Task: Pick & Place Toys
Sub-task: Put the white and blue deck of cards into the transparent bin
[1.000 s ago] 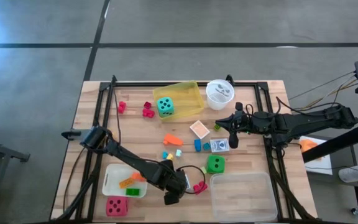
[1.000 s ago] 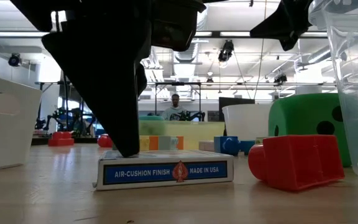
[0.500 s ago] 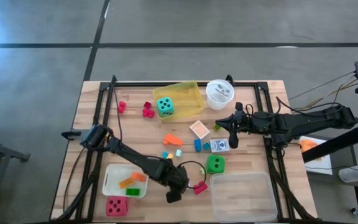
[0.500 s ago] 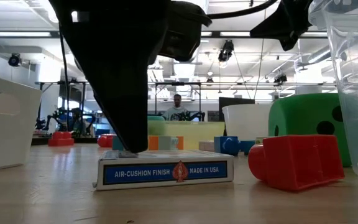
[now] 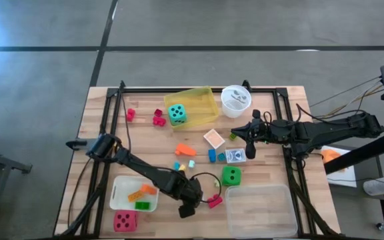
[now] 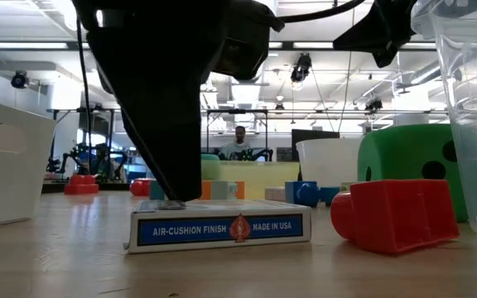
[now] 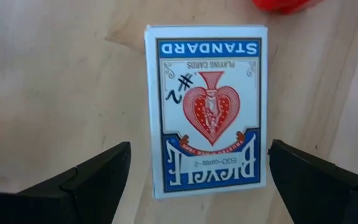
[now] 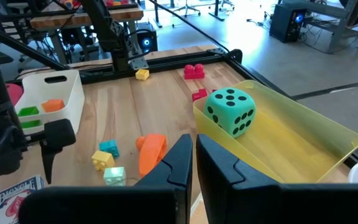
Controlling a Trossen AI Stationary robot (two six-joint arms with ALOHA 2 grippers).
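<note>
A blue playing-card pack [image 7: 207, 106] lies flat on the wood near the table's near edge. My left gripper [image 7: 199, 146] points down over it, open, with one finger on either side of the pack and a gap on both sides. In the high view that gripper [image 5: 185, 212] covers the pack. In the low view one dark finger [image 6: 180, 186] comes down to the level of the pack's top [image 6: 222, 226]. A red block [image 6: 396, 213] and a green die [image 6: 421, 165] sit just beside it. My right gripper [image 8: 193, 146] hangs shut above mid-table [image 5: 240, 133], holding nothing.
A white tray [image 5: 122, 193] with orange and green blocks and a red die [image 5: 125, 221] lie left of my left gripper, a clear tray [image 5: 259, 210] right of it. Farther back are a yellow tray [image 5: 202, 100] with a teal die [image 5: 177, 114], a white cup [image 5: 235, 100], a second card pack [image 5: 235, 155] and loose blocks.
My left gripper has rolled a little about its own axis over the card pack. In the low view its finger has shifted slightly sideways along the pack's top. The pack has not moved.
</note>
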